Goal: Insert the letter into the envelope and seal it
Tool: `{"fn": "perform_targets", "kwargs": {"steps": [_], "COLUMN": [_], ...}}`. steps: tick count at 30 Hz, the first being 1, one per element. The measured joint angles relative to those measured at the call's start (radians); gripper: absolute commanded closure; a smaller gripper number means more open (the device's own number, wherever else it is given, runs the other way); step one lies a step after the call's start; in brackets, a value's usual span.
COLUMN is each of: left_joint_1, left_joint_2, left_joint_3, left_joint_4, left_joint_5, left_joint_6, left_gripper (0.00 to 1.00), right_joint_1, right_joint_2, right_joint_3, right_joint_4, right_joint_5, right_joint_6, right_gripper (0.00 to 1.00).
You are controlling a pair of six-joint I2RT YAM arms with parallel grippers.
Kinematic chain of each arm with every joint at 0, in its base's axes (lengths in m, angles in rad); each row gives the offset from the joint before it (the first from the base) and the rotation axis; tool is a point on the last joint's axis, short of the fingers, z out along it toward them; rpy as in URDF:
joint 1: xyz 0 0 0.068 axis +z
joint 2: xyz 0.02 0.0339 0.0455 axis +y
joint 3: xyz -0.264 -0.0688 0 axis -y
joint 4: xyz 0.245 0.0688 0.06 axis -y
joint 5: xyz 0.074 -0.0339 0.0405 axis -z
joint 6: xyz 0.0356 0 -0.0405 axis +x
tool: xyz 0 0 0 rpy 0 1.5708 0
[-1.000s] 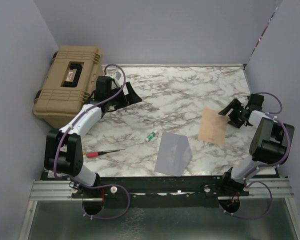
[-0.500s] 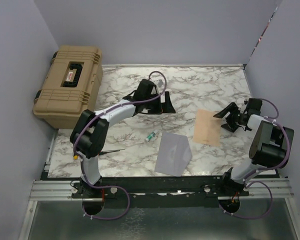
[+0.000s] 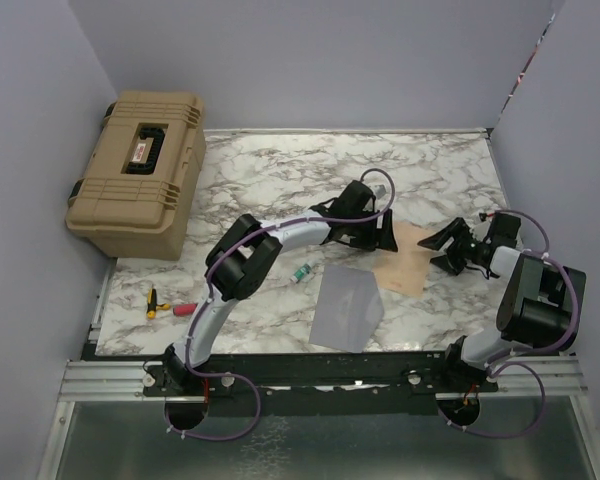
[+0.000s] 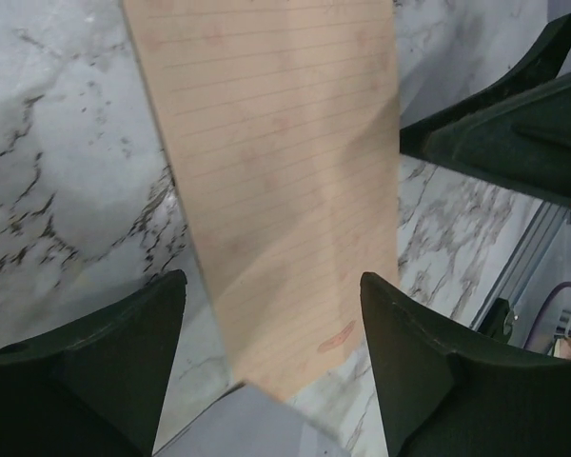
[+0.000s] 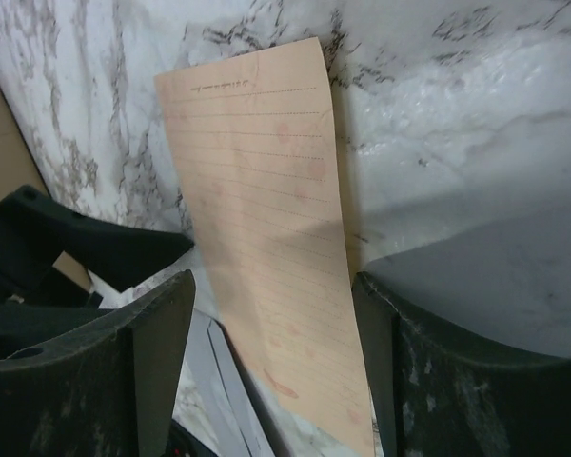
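Top external: one letter (image 3: pixel 407 268), one envelope (image 3: pixel 346 307), one tan case (image 3: pixel 138 172).

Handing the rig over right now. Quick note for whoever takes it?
Left gripper: open, poised over the letter, nothing held.
Right gripper: open, at the letter's right side, nothing held.
Letter: on the table, right of centre, between the two grippers.
Envelope: flat on the table, left of the letter and nearer the arm bases.
Done: nothing yet; the letter is outside the envelope.
Left: grasp the letter, slide it in, seal the flap.
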Motion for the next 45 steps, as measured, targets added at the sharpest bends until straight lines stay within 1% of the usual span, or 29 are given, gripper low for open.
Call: {"fn": "perform_targets", "kwargs": {"steps": [4,9,13,15,17,19,21,22,23,24,25,26,27,28,32,39,41,45], "left_joint_1": [-0.013,-0.013,-0.013,-0.013,-0.014,-0.015,-0.016,-0.015,-0.015,-0.014,-0.013,-0.011,-0.01,-0.004,0.031,0.152,0.19,0.268], "left_joint_2": [0.039,0.045,0.051,0.058,0.063,0.064,0.066,0.069,0.073,0.077,0.084,0.09,0.094,0.096,0.096,0.04,0.001,-0.113], "left_joint_3": [0.041,0.041,0.054,0.073,0.085,0.095,0.106,0.118,0.132,0.148,0.167,0.193,0.208,0.227,0.273,0.299,0.312,0.335], "left_joint_4": [0.016,0.018,0.0,-0.016,-0.031,-0.044,-0.06,-0.074,-0.087,-0.102,-0.122,-0.142,-0.155,-0.177,-0.217,-0.257,-0.285,-0.319], "left_joint_5": [-0.009,-0.064,-0.109,-0.135,-0.158,-0.171,-0.182,-0.185,-0.187,-0.186,-0.186,-0.183,-0.182,-0.178,-0.165,-0.151,-0.185,-0.308], "left_joint_6": [-0.007,-0.022,-0.019,-0.016,-0.01,-0.003,0.007,0.016,0.025,0.034,0.045,0.056,0.065,0.076,0.099,0.13,0.148,0.197], "left_gripper": [0.37,0.45,0.48,0.48,0.48,0.47,0.44,0.41,0.36,0.31,0.23,0.11,0.03,0.01,0.01,0.01,0.01,0.01], "right_joint_1": [0.0,0.0,0.0,0.0,0.001,0.002,0.002,0.002,0.003,0.004,0.004,0.004,0.004,0.004,0.004,0.004,0.004,0.004], "right_joint_2": [-0.003,-0.02,-0.021,-0.021,-0.021,-0.022,-0.022,-0.022,-0.022,-0.023,-0.026,-0.031,-0.036,-0.043,-0.067,-0.135,-0.164,-0.195], "right_joint_3": [-0.034,-0.089,-0.117,-0.129,-0.139,-0.15,-0.164,-0.17,-0.176,-0.181,-0.183,-0.184,-0.183,-0.182,-0.145,0.005,0.043,0.124], "right_joint_4": [0.035,0.085,0.123,0.14,0.157,0.171,0.176,0.18,0.187,0.193,0.2,0.205,0.211,0.219,0.233,0.315,0.365,0.46], "right_joint_5": [-0.056,-0.119,-0.149,-0.158,-0.164,-0.163,-0.163,-0.162,-0.161,-0.161,-0.16,-0.158,-0.154,-0.15,-0.134,-0.144,-0.161,-0.212], "right_joint_6": [0.009,0.027,0.045,0.053,0.063,0.067,0.074,0.076,0.081,0.088,0.092,0.095,0.099,0.101,0.121,0.196,0.23,0.302], "right_gripper": [0.3,0.34,0.37,0.41,0.5,0.66,0.84,0.91,0.98,0.99,0.99,0.99,0.99,0.99,0.99,0.99,0.99,0.99]}}
